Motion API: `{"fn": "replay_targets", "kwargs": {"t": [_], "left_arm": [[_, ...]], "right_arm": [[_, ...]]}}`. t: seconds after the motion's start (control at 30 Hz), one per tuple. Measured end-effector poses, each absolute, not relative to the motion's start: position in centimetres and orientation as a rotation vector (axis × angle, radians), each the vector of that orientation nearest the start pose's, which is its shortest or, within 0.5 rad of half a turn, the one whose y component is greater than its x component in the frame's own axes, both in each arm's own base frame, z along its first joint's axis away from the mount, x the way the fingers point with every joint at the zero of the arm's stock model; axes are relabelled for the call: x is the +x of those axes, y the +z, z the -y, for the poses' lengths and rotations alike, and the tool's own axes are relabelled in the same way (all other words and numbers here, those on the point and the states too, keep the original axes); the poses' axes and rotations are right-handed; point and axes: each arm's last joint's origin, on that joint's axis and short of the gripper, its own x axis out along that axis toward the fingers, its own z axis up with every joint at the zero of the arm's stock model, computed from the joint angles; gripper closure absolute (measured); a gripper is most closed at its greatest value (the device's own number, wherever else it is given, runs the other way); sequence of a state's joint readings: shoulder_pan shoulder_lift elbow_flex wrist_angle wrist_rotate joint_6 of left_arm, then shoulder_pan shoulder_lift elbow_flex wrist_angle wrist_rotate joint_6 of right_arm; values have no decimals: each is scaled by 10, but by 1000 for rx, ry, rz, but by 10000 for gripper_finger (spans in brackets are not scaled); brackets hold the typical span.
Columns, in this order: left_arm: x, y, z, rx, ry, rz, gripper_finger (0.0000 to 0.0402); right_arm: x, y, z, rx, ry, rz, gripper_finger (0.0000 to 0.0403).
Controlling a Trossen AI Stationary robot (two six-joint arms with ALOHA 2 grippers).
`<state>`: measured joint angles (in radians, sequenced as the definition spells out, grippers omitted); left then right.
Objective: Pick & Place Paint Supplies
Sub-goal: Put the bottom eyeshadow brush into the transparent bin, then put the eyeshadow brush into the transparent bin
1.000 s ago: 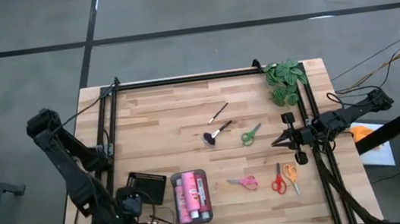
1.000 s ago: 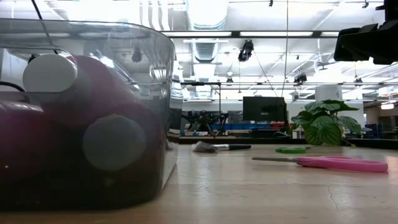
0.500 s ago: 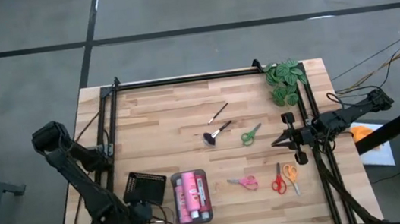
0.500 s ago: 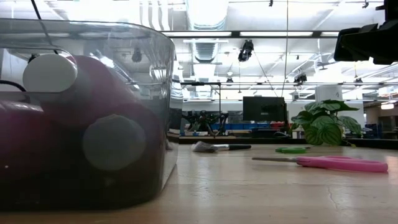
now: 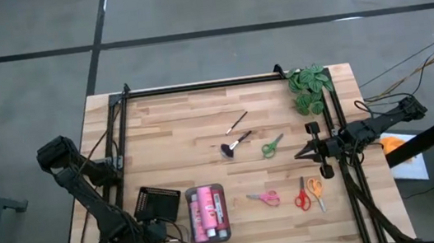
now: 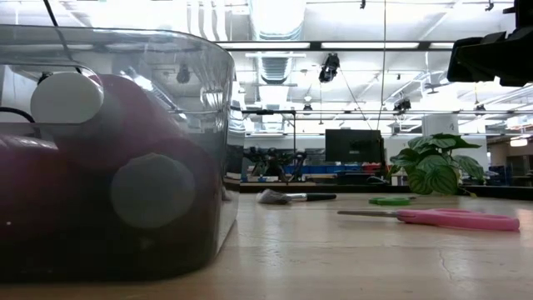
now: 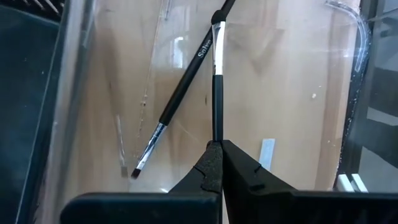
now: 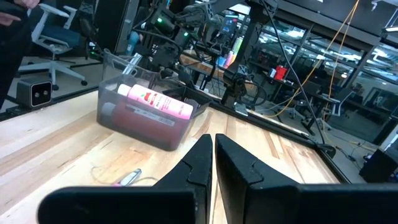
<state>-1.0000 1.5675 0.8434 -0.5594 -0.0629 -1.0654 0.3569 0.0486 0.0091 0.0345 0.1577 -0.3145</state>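
Left to right: the left pincer (image 5: 158, 232) sits low at the table's (image 5: 176, 126) near-left corner, fingers pressed together on a thin dark brush (image 7: 217, 81) (a second brush (image 7: 177, 99) lies beside it), next to the black tray (image 5: 159, 201) and the clear tray (image 5: 211, 237) of pink paint bottles (image 5: 208, 214). Mid-table lie a thin brush (image 5: 237, 122), the fluffy brush (image 5: 235, 144), green scissors (image 5: 271, 145) and pink scissors (image 5: 264, 198). Red scissors (image 5: 301, 197) and orange scissors (image 5: 316, 190) lie near the right pincer (image 5: 301, 153), closed and empty.
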Motion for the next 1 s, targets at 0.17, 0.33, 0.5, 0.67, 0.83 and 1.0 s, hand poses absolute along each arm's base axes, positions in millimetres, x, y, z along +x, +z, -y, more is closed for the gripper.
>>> {"fn": "replay_targets", "kwargs": {"t": [0.17, 0.33, 0.5, 0.67, 0.83, 1.0], "left_arm": [[147, 158, 226, -232, -105, -1364, 377], [148, 158, 227, -237, -110, -1360, 339], [148, 158, 227, -245, -112, -1356, 313], [145, 172, 223, -276, -128, -1338, 310], [138, 202, 205, -368, -103, -1316, 309], [133, 228, 184, -427, -100, -1251, 309]], "right_arm": [[95, 166, -31, -315, 198, 26, 388], [95, 166, -31, -315, 198, 26, 388], [95, 166, -31, -315, 198, 27, 388], [95, 166, -31, -315, 198, 26, 388], [95, 166, -31, -315, 198, 26, 388], [95, 166, -31, -315, 198, 26, 388]]}}
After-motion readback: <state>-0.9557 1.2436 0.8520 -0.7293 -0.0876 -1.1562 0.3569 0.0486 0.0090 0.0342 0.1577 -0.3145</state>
